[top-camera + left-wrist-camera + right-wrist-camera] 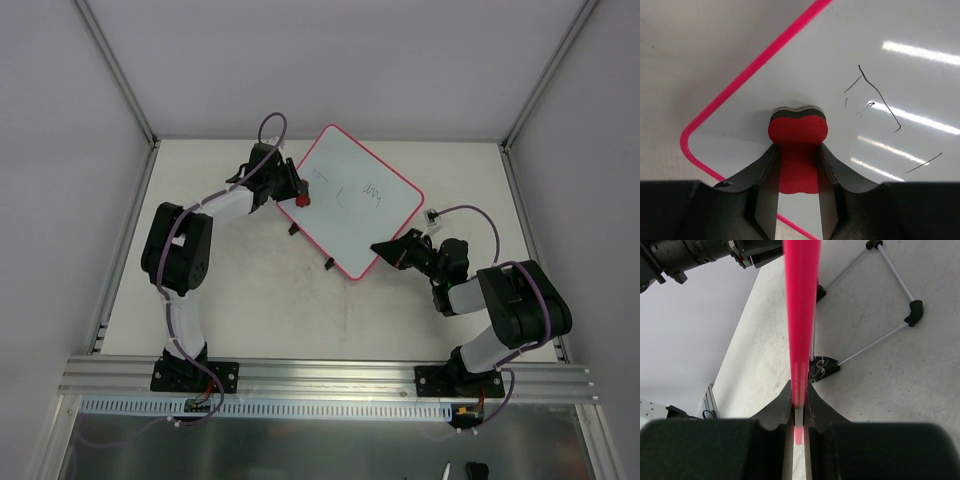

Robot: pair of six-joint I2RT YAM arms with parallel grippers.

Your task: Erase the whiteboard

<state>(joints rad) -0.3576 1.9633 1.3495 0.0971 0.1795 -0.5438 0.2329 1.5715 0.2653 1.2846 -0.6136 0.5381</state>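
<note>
Presently in hand: wiping stroke, judged barely begun.
Board: large flat white whiteboard with thin pink-red frame, spanning between both grippers.
Left gripper: clamped on small red foam eraser block, which touches the whiteboard.
Right gripper: pinched on the frame edge.
Marks: thin dark scribbles, ahead-right of left fingertips.
Method: press flat, sweep across scribbles; right grip braces.

Overhead; wrist close-ups, likely same whiteboard

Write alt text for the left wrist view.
The left jaws clamp a small red bow-shaped eraser block, its dark end over a large white board with thin pink frame. Thin dark scribbles lie to its right.
</note>
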